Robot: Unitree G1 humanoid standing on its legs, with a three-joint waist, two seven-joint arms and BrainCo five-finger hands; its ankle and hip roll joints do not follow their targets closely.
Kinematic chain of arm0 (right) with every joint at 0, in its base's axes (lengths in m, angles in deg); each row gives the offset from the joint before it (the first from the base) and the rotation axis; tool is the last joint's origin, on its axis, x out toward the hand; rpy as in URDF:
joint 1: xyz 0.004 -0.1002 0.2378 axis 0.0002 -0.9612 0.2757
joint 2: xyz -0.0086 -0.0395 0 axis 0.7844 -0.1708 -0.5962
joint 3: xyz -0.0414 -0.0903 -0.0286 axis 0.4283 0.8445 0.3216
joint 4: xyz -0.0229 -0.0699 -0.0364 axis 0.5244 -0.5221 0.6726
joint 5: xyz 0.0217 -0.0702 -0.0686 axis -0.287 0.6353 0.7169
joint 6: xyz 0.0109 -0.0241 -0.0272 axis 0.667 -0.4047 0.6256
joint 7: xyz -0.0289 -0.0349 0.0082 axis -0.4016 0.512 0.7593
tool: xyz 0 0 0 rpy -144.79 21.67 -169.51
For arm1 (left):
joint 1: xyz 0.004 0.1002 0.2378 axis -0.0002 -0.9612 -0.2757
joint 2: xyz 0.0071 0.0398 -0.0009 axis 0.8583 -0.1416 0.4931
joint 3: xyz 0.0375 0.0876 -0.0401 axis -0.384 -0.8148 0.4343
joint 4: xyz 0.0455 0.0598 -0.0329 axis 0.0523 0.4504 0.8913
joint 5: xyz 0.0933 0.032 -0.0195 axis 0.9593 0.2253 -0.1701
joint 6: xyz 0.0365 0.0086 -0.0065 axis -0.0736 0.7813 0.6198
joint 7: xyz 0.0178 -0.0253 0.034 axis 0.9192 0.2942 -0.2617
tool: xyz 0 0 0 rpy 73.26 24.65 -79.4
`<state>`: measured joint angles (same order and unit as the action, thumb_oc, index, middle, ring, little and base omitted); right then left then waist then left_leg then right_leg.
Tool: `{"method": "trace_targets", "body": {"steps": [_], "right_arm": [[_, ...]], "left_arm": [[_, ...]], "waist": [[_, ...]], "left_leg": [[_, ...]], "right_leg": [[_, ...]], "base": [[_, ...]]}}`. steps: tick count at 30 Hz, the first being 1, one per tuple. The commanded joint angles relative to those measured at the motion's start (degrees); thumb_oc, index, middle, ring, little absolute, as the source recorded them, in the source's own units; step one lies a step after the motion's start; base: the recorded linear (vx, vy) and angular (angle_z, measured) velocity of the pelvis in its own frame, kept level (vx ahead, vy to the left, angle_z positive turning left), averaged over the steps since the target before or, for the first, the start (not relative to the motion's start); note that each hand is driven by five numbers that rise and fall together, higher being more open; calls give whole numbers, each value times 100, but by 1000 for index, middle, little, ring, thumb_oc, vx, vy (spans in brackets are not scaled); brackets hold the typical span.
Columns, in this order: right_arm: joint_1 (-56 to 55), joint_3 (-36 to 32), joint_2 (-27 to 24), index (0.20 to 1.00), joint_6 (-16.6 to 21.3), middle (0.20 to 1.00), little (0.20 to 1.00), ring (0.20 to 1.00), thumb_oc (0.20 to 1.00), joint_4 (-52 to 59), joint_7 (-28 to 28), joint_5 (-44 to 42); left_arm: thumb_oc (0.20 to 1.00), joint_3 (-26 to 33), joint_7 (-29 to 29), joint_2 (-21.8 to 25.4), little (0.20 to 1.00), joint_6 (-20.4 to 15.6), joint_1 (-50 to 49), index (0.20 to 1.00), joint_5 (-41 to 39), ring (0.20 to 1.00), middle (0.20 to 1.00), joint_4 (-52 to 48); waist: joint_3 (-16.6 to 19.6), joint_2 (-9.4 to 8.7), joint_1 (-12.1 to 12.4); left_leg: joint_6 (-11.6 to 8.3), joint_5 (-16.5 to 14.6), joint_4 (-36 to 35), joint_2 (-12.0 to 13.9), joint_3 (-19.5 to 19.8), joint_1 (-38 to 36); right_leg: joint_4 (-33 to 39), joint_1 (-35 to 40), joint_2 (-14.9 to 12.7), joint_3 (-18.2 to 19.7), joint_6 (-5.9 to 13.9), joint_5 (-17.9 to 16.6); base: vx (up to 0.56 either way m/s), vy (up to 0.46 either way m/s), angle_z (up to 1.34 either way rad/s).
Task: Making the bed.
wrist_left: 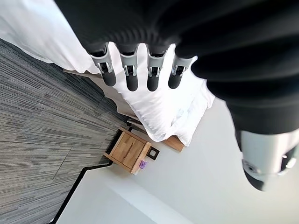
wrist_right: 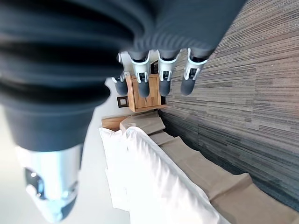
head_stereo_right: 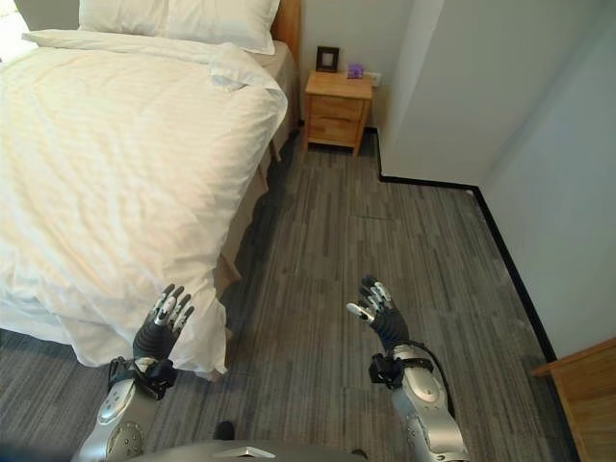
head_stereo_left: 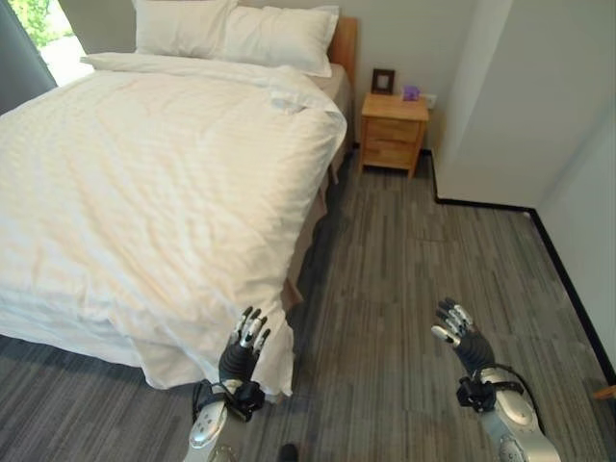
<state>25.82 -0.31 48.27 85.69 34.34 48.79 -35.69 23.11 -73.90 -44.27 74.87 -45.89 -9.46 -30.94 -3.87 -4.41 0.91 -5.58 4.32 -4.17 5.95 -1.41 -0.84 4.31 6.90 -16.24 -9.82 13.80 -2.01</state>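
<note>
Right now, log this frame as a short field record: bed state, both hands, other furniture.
bed: white duvet spread over the mattress, its corner hanging off the foot end toward the floor
pillows: two white pillows at the headboard
left hand: open, raised by the hanging duvet corner, holding nothing
right hand: open, raised over the grey floor, holding nothing
nightstand: wooden nightstand beside the bed, with a small picture frame on top

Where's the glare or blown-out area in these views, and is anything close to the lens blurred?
Left eye view: the window at the upper left is blown out, and daylight washes the white duvet. Left wrist view: the dark cover and thumb of the left hand sit soft against the lens, while the nightstand stays sharp. Right wrist view: the right hand likewise has a blurred cover.
</note>
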Motion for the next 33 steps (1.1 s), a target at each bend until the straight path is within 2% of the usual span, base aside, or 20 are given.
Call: {"method": "trace_targets", "body": {"steps": [1, 9, 11, 12, 13, 14, 15, 16, 18, 20, 21, 24, 25, 26, 27, 28, 29, 30, 32, 33], "right_arm": [[413, -1304, -439, 1000, 373, 1000, 1000, 1000, 1000, -140, 408, 3], [370, -1185, -456, 1000, 231, 1000, 1000, 1000, 1000, -184, 109, 61], [342, -1193, -420, 1000, 252, 1000, 1000, 1000, 1000, -207, 123, 121], [316, -1171, -401, 1000, 264, 1000, 1000, 1000, 1000, -164, 113, 143], [317, -1170, -398, 1000, 264, 1000, 1000, 1000, 1000, -162, 113, 144], [289, -1159, -396, 1000, 289, 1000, 1000, 1000, 1000, -131, 92, 136], [256, -1149, -388, 1000, 318, 1000, 1000, 1000, 1000, -78, 62, 158], [254, -1103, -383, 1000, 326, 1000, 1000, 1000, 1000, -34, 79, 200], [259, -1087, -336, 1000, 334, 1000, 1000, 1000, 1000, -93, 121, 266], [276, -1080, -332, 1000, 347, 1000, 1000, 1000, 1000, -79, 112, 275], [302, -1060, -353, 1000, 340, 1000, 1000, 1000, 1000, -89, 99, 278], [489, -919, -417, 1000, 393, 1000, 1000, 1000, 1000, -140, 74, 70], [518, -869, -450, 1000, 399, 1000, 1000, 1000, 1000, -198, 82, 24], [553, -854, -646, 1000, 415, 1000, 1000, 1000, 1000, -217, 151, -47], [558, -856, -651, 1000, 417, 1000, 1000, 1000, 1000, -221, 150, -51], [533, -883, -668, 1000, 401, 1000, 1000, 1000, 1000, -210, 116, -186], [506, -931, -810, 1000, 346, 1000, 1000, 1000, 1000, -220, 42, -189], [507, -933, -810, 1000, 345, 1000, 1000, 1000, 1000, -219, 42, -188], [579, -964, -856, 1000, 315, 1000, 1000, 1000, 1000, -231, -5, -93], [563, -977, -861, 1000, 305, 1000, 1000, 1000, 1000, -246, -14, -71]], "left_arm": [[1000, 1021, -457, 514, 1000, -443, 696, 1000, 588, 1000, 1000, -93], [1000, 1228, -445, 375, 1000, -397, 430, 1000, 612, 1000, 1000, 128], [1000, 1184, -406, 353, 1000, -361, 432, 1000, 610, 1000, 1000, 136], [1000, 1158, -412, 429, 1000, -377, 508, 1000, 624, 1000, 1000, 146], [1000, 1160, -411, 432, 1000, -379, 512, 1000, 623, 1000, 1000, 151], [1000, 1132, -449, 510, 1000, -404, 607, 1000, 609, 1000, 1000, 218], [1000, 1141, -496, 629, 1000, -421, 724, 1000, 641, 1000, 1000, 227], [1000, 1146, -537, 701, 1000, -431, 779, 1000, 662, 1000, 1000, 234], [1000, 1203, -571, 803, 1000, -442, 835, 1000, 643, 1000, 1000, 195], [1000, 1300, -562, 839, 1000, -502, 801, 1000, 492, 1000, 1000, 199], [1000, 1322, -568, 851, 1000, -527, 807, 1000, 450, 1000, 1000, 218], [1000, 1396, -569, 787, 1000, -592, 773, 1000, 291, 1000, 1000, 275], [1000, 1419, -578, 695, 1000, -573, 721, 1000, 196, 1000, 1000, 302], [1000, 1392, -554, 525, 1000, -526, 783, 1000, -54, 1000, 1000, 372], [1000, 1392, -551, 522, 1000, -526, 787, 1000, -57, 1000, 1000, 373], [1000, 1361, -488, 429, 1000, -502, 759, 1000, -163, 1000, 1000, 355], [1000, 1342, -355, 351, 1000, -450, 609, 1000, -108, 1000, 1000, 313], [1000, 1342, -355, 351, 1000, -448, 610, 1000, -107, 1000, 1000, 311], [1000, 1404, -309, 238, 1000, -451, 505, 1000, -196, 1000, 1000, 314], [1000, 1399, -267, 205, 1000, -446, 466, 1000, -245, 1000, 1000, 329]], "waist": [[-194, 516, -206], [-210, 293, -78], [-264, 295, -76], [-355, 322, -190], [-356, 320, -175], [-394, 337, -244], [-425, 355, -258], [-421, 369, -229], [-401, 396, -169], [-368, 339, -116], [-351, 303, -119], [-256, 316, -51], [-276, 360, -3], [-409, 372, -32], [-403, 383, -53], [-441, 304, -64], [-509, 165, 72], [-497, 157, 59], [-457, 78, 186], [-441, 58, 187]], "left_leg": [[161, -560, -83, 12, 3, -486], [410, -753, -83, -279, -142, -658], [439, -773, -83, -277, -235, -717], [438, -722, -75, -248, -197, -723], [437, -726, -75, -248, -213, -725], [422, -696, -51, -199, -118, -698], [369, -681, -10, -97, -71, -673], [316, -669, 18, 17, -119, -656], [155, -663, 53, 296, -149, -660], [-51, -587, 23, 548, -218, -661], [-145, -520, -1, 668, -237, -638], [-438, -185, 86, 1183, -247, -512], [-491, 273, 329, 1344, -194, -373], [-402, 1114, 1088, 1592, -351, 112], [-405, 1107, 1120, 1599, -314, 154], [-309, 1109, 1353, 1540, -385, 293], [-209, 685, 1806, 813, 223, 462], [-200, 693, 1816, 796, 234, 492], [-83, 288, 1665, 179, 403, 638], [-27, 187, 1614, 110, 277, 636]], "right_leg": [[-712, -863, 362, -363, -458, -214], [-731, -833, 205, -18, -326, -379], [-961, -1001, 136, -107, -256, -565], [-1263, -1178, 318, 411, -183, -614], [-1294, -1200, 321, 432, -183, -600], [-1452, -1301, 469, 888, -139, -546], [-1494, -1346, 411, 1089, -123, -536], [-1452, -1364, 208, 986, -156, -629], [-1254, -1261, -492, 596, -168, -1057], [-1058, -1186, -805, 289, -79, -1247], [-1021, -1137, -759, 307, -25, -1192], [-609, -896, -307, 246, -47, -401], [-646, -858, -143, 224, -147, -248], [-609, -692, 172, -45, -440, -136], [-596, -689, 180, -71, -446, -143], [-509, -602, 236, -171, -530, -133], [-348, -494, 306, -70, -627, -168], [-341, -506, 292, -81, -622, -181], [-264, -443, 448, -42, -693, -177], [-242, -380, 499, -58, -705, -143]], "base": [[-6, 155, 2], [19, 101, -32], [-22, 4, -15], [-38, -20, -19], [-17, -62, -20], [-9, -129, -24], [-18, -215, -24], [-18, -306, -11], [-13, -424, -7], [-10, -487, 0], [-10, -506, -1], [-7, -489, -16], [-84, -652, -21], [-91, -475, -6], [-120, -496, 30], [4, -449, 94], [2, -442, 59], [63, -411, -9], [75, -286, -68], [88, -241, -30]]}}
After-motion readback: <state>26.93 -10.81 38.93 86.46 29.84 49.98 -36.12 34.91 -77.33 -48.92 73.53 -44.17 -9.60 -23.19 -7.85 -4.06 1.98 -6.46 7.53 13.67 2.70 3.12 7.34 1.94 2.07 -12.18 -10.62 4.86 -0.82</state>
